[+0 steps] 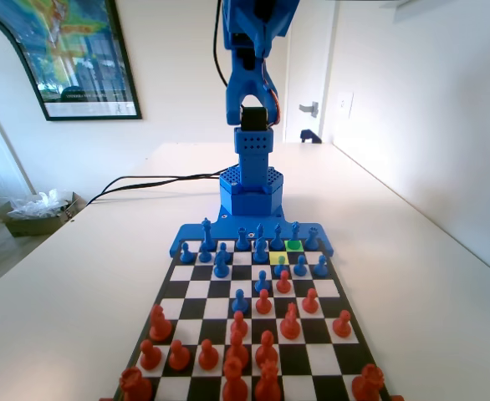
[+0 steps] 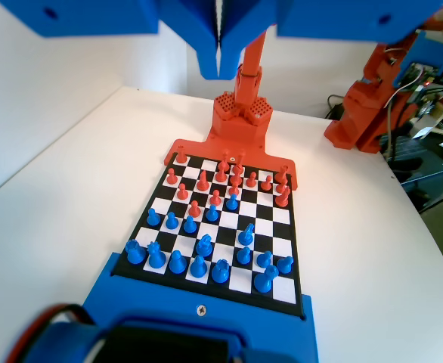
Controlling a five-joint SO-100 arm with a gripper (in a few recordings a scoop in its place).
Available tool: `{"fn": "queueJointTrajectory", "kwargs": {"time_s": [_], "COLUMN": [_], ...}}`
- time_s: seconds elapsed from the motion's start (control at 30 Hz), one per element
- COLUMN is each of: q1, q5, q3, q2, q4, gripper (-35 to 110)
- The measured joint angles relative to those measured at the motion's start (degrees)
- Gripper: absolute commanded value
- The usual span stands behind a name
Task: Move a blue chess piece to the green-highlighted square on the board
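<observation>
No lettering I can make out anywhere; the wall poster (image 1: 65, 50) has a white caption strip, too blurred to read.

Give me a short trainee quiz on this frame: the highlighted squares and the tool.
1. True or false: in the fixed view, the green square lies at the near end of the board.
2. In the wrist view, the tool is: A) shut, holding nothing, high above the board; B) open around a blue piece; C) resting on the table.
3. Fill in: in the fixed view, the yellow-green square lies one row nearer the camera and to the ___ of the green square.

Key: 1 false, it lies at the far end, by the arm's base; 2 A; 3 left.
</observation>
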Motion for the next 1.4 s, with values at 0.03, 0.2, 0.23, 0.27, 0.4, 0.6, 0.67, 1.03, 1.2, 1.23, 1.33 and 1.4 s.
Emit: {"fn": "queueJointTrajectory", "kwargs": {"time_s": [0.03, 0.2, 0.23, 0.27, 0.4, 0.6, 0.67, 1.03, 1.2, 1.23, 1.33, 1.4], "q1": [-0.09, 1.32, 1.49, 1.41, 1.85, 1.41, 1.58, 2.72, 3.08, 3.08, 3.08, 3.08], "q5": [0.0, -1.41, -1.32, -1.32, -0.62, -0.53, -0.53, -0.53, -0.53, -0.53, -0.53, -0.53], "q3": [1.93, 10.37, 10.81, 11.16, 12.39, 12.39, 12.39, 12.39, 12.39, 12.39, 12.39, 12.39], "q2": [1.58, 8.09, 8.7, 9.32, 11.69, 13.18, 13.27, 15.29, 15.29, 15.29, 15.29, 15.29], "q4": [-1.05, -5.45, -5.98, -6.59, -8.26, -9.32, -9.32, -9.32, -9.32, -9.32, -9.32, -9.32], "gripper": [1, 1, 1, 1, 1, 1, 1, 2, 2, 2, 2, 2]}}
